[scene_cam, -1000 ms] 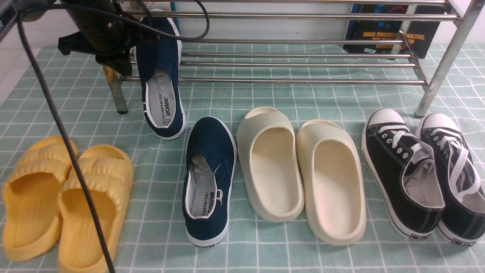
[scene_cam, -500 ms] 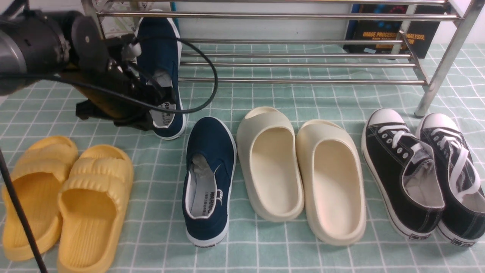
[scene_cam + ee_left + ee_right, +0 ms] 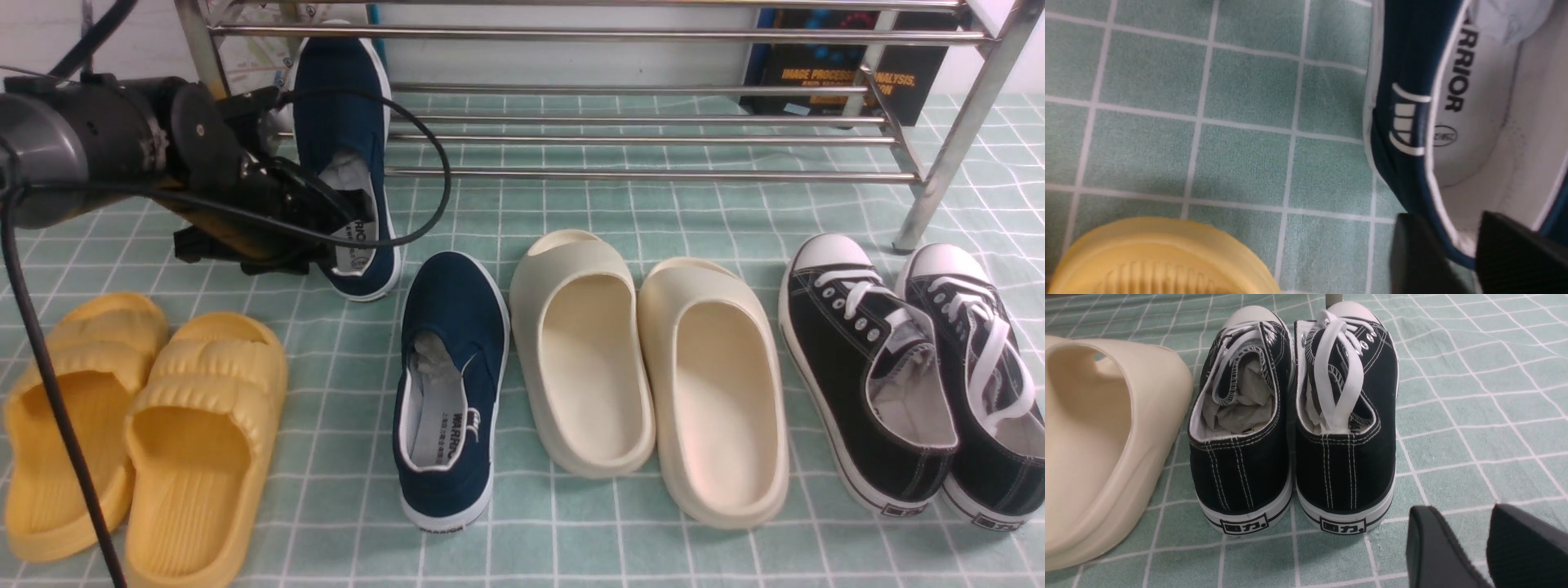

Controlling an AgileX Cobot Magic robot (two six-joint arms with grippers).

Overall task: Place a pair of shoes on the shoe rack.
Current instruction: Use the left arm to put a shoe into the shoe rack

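Left gripper [image 3: 1447,228], jaws apart, straddles the heel rim of a navy shoe [image 3: 347,163] leaning toe-up on the shoe rack [image 3: 653,173]. The other navy shoe [image 3: 449,384] lies flat on the checked cloth [image 3: 571,547].

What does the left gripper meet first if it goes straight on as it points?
Probably the heel rim of the navy blue canvas slip-on leaning on the steel shoe rack.

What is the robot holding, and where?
Unclear: the left gripper straddles the leaning navy shoe at its heel rim, but a firm grip doesn't show. The right gripper holds nothing.
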